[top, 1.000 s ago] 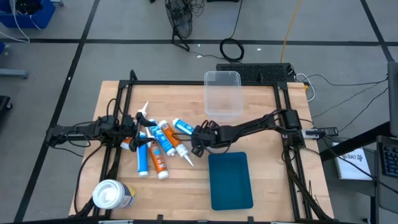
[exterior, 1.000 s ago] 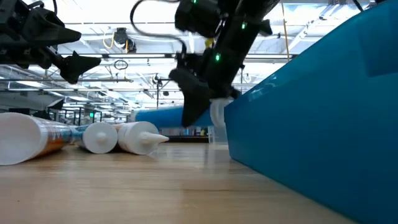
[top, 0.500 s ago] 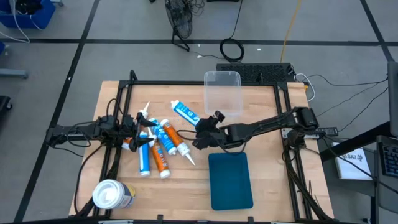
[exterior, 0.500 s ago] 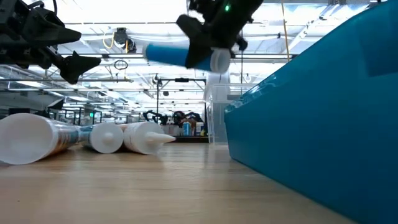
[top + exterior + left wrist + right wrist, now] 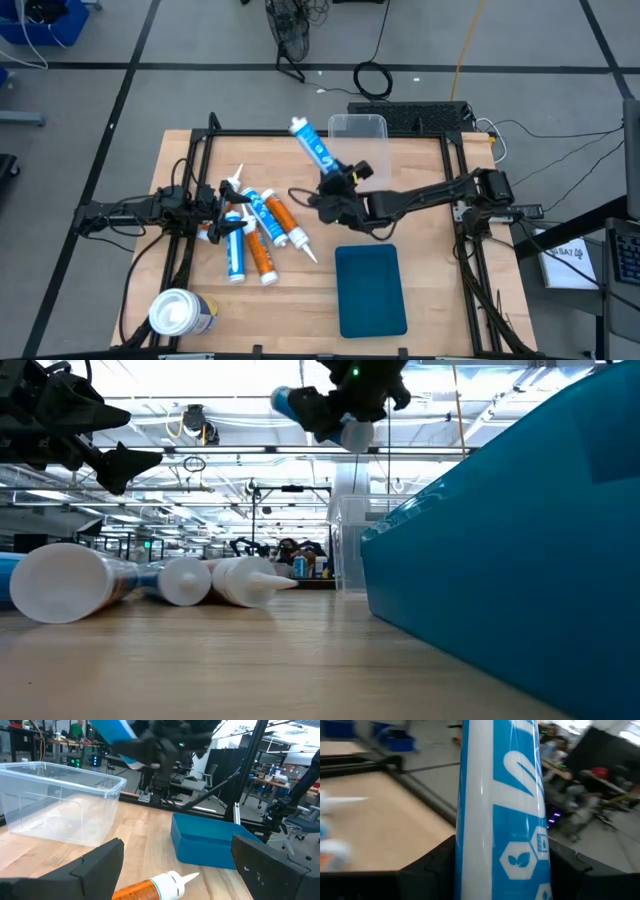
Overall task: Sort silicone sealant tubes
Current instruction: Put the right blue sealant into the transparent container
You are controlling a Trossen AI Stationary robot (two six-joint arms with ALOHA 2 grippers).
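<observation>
Tube orientation first: I read the blue-and-white sealant tube (image 5: 314, 147) in the right end effector (image 5: 337, 184) as lying on a diagonal in the high view, its far end toward the upper left of the frame and its lower end clamped between the fingers near frame centre. It sits in the air beside the left edge of the clear plastic bin (image 5: 358, 149); in the low view it shows high at top centre, well above the bench (image 5: 420, 210). The right end effector is clenched on this tube.

Count: I see five more tubes in the loose pile (image 5: 255, 230) on the bench at centre left, blue-and-white and orange ones mixed, lying at differing angles. One blue tray (image 5: 371, 290) lies at lower centre; one white-topped canister (image 5: 178, 313) stands at lower left.

Change: half a second ago the held tube was lower and nearer the pile; it now stands higher and closer to the clear bin.

The left end effector (image 5: 222, 210) hovers over the pile with its fingers spread, holding nothing.
</observation>
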